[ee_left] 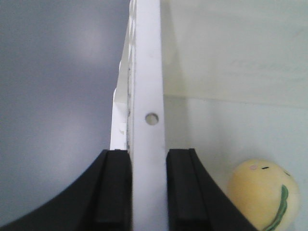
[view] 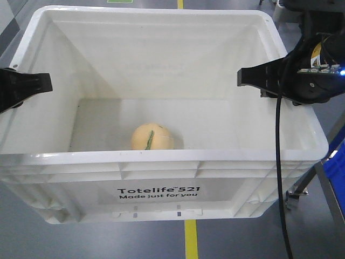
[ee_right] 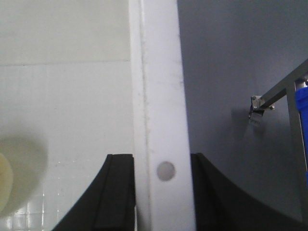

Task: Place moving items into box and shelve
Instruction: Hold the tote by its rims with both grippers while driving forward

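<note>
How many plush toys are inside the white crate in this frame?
1. The pale orange-yellow plush toy with a green stripe lies on the floor of the crate, near its front wall. Another could be hidden behind that wall.

Matte black tapered jaws, glossy black cable (view: 279, 162), small blue light (view: 342, 71)

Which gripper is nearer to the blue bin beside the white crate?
Right. The right gripper clamps the crate rim on the side facing the blue bin; the left gripper clamps the opposite rim.
</note>
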